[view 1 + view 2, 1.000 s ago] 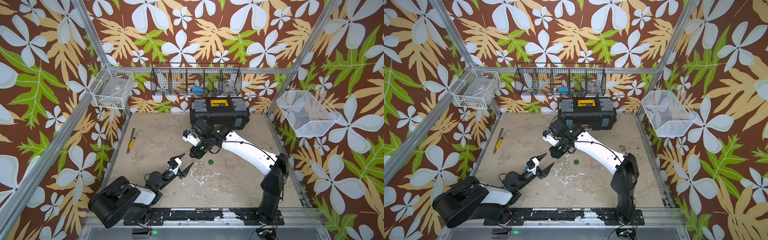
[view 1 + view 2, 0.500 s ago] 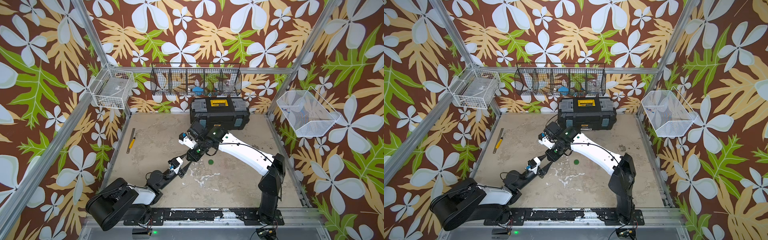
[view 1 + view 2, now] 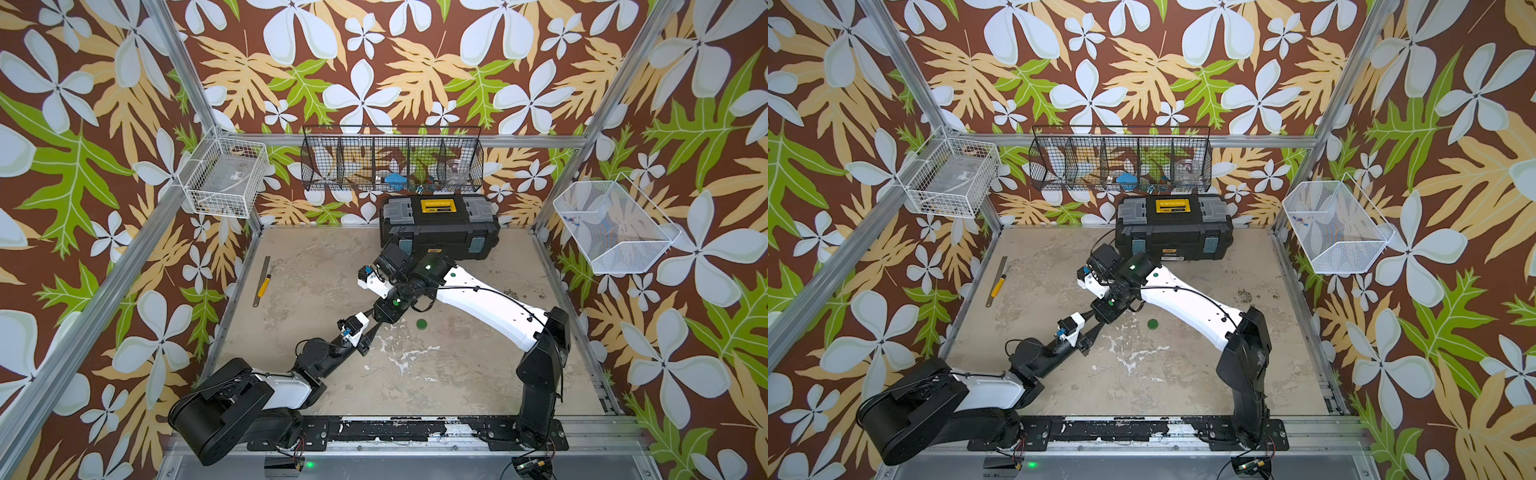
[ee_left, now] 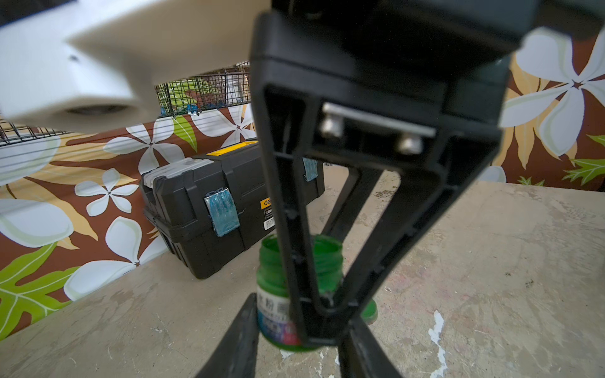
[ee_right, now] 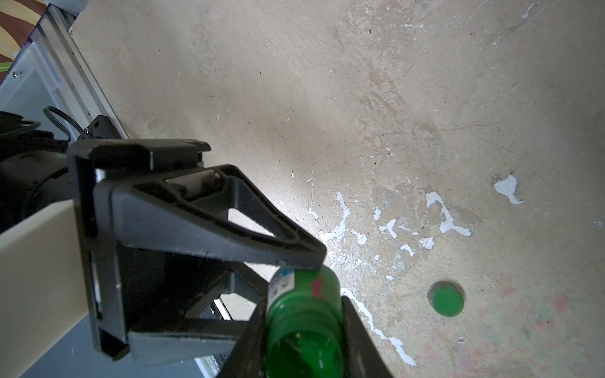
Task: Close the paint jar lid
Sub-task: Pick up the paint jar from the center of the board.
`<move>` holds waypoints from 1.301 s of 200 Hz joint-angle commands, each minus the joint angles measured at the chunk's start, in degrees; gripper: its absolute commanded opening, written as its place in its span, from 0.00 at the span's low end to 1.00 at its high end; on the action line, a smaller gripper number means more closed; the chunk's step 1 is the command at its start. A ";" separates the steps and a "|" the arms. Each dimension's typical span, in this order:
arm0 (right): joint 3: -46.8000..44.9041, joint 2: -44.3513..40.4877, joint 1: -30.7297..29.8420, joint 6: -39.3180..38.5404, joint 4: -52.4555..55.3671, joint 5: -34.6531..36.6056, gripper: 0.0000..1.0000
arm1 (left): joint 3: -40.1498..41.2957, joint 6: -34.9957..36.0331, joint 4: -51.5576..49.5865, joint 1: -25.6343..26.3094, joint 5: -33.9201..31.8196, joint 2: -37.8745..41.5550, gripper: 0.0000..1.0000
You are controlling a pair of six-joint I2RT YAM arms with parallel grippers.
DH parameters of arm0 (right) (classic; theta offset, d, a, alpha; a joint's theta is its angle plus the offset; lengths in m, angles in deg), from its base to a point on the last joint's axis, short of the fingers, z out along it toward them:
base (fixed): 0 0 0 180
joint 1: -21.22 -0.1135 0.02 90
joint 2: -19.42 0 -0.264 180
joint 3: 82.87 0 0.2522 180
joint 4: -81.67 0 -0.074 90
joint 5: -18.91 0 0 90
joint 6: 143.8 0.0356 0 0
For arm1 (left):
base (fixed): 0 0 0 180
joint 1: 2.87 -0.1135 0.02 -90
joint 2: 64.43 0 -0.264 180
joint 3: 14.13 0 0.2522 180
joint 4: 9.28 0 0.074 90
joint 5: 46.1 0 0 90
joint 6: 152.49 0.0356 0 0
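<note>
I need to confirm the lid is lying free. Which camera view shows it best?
The right wrist view: the lid lies whole and unobstructed on the table, close enough to see its rim. Both top views show only a tiny green dot. The left wrist view gives at most a hidden green sliver.

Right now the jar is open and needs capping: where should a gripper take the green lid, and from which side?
Probably pinch its rim across the width, coming straight down: the lid is a thin disc lying flat on the table with nothing beside it, leaving only its edge.
</note>
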 commanded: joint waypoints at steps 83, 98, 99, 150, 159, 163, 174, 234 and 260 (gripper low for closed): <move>0.42 0.91 -0.11 0.06 1.47 0.63 0.31 | -0.12 -0.19 -0.94 0.07 -1.14 1.73 0.29; 0.36 0.96 -0.11 0.15 1.47 0.92 0.33 | -0.12 -0.27 -0.99 0.08 -1.14 1.86 0.27; 0.40 0.93 -0.11 0.15 1.47 0.91 0.33 | -0.12 -0.28 -1.01 0.08 -1.14 1.88 0.26; 0.66 0.81 -0.12 0.32 1.47 1.40 0.46 | -0.12 -0.28 -1.22 0.08 -0.94 2.08 0.22; 0.79 0.73 -0.11 0.33 1.49 1.57 0.48 | -0.08 -0.28 -1.24 0.08 -0.98 2.08 0.22; 0.92 0.75 -0.11 0.32 1.60 1.62 0.50 | -0.04 -0.28 -1.26 0.03 -1.04 2.08 0.22; 1.35 0.49 -0.14 0.33 1.66 2.08 0.53 | -0.04 -0.28 -1.21 0.08 -1.12 2.08 0.22; -0.12 -8.23 2.68 1.33 -2.87 4.07 0.71 | 0.23 -0.54 -1.26 0.08 -1.23 2.18 0.22; -10.74 -14.87 9.92 3.14 -9.44 1.96 0.72 | 0.38 -1.36 -1.24 0.08 -0.98 2.78 0.23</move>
